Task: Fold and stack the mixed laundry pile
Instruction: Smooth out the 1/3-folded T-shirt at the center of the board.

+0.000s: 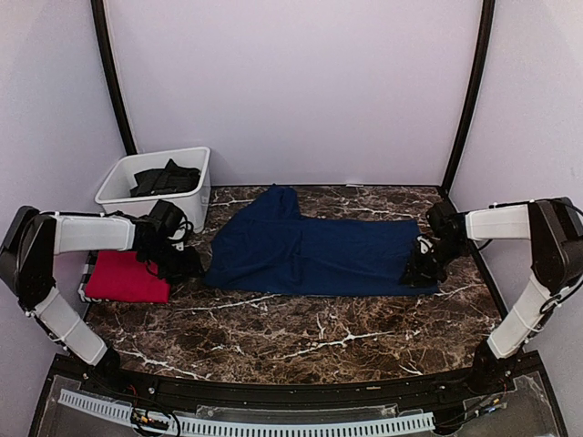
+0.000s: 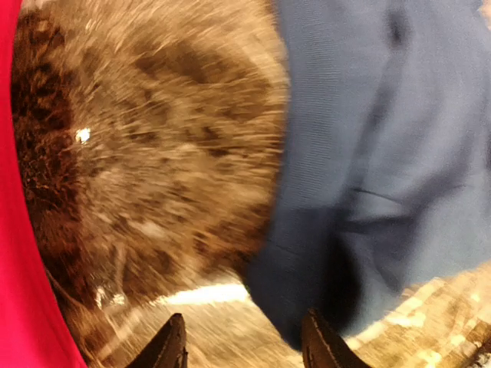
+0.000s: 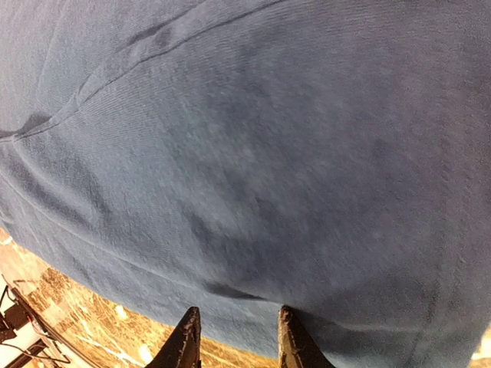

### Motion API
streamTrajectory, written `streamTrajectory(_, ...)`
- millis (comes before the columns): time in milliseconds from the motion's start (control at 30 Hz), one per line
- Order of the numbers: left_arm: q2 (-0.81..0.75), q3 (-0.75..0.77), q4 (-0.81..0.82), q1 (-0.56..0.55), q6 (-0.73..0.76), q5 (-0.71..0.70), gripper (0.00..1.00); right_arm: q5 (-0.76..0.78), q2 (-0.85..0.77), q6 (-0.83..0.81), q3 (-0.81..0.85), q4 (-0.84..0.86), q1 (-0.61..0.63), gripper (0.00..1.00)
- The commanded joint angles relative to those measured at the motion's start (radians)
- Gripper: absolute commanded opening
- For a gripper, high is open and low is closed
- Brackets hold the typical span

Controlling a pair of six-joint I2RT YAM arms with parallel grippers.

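A navy blue T-shirt (image 1: 314, 252) lies spread flat across the middle of the marble table. A red T-shirt (image 1: 126, 277) lies folded at the left edge. A dark charcoal shirt (image 1: 164, 178) sits crumpled in the white bin. My left gripper (image 1: 193, 266) is open and empty, low over bare marble between the red shirt and the navy shirt's left corner (image 2: 322, 261); the red shirt also shows in the left wrist view (image 2: 19, 291). My right gripper (image 1: 421, 270) is open, its fingertips (image 3: 288, 337) at the navy shirt's right edge (image 3: 253, 169), cloth between them.
The white plastic bin (image 1: 196, 196) stands at the back left. A checkered cloth edge (image 1: 86, 277) peeks from under the red shirt. Black frame posts (image 1: 469, 91) rise at the back corners. The table's front edge (image 1: 273, 382) runs above the arm bases.
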Motion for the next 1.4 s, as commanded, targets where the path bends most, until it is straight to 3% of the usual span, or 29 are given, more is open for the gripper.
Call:
streamTrajectory(0, -0.151, -0.024, 0.059, -0.004, -0.003, 0.107, 0.51, 0.054, -0.074, 0.016, 0.012, -0.051, -0.006, 0.33)
streamTrajectory(233, -0.133, 0.008, 0.075, -0.008, 0.016, 0.181, 0.58, 0.071, -0.082, 0.016, 0.039, -0.087, -0.011, 0.35)
streamTrajectory(633, -0.033, -0.001, 0.097, -0.060, -0.001, 0.199, 0.53, 0.025, 0.011, 0.075, 0.003, -0.064, -0.049, 0.33)
streamTrajectory(867, 0.000, 0.016, 0.062, -0.062, -0.020, 0.154, 0.39, 0.035, 0.030, 0.088, -0.010, -0.063, -0.080, 0.31)
streamTrajectory(1033, -0.007, 0.022, -0.053, -0.027, -0.040, 0.053, 0.05, 0.103, 0.010, 0.099, -0.031, -0.085, -0.117, 0.30)
streamTrajectory(1067, -0.002, 0.022, -0.061, -0.023, -0.037, 0.048, 0.02, 0.112, 0.009, 0.098, -0.032, -0.090, -0.121, 0.30)
streamTrajectory(1367, 0.030, 0.016, -0.137, -0.017, -0.015, -0.011, 0.00, 0.178, 0.018, 0.118, -0.044, -0.114, -0.128, 0.29)
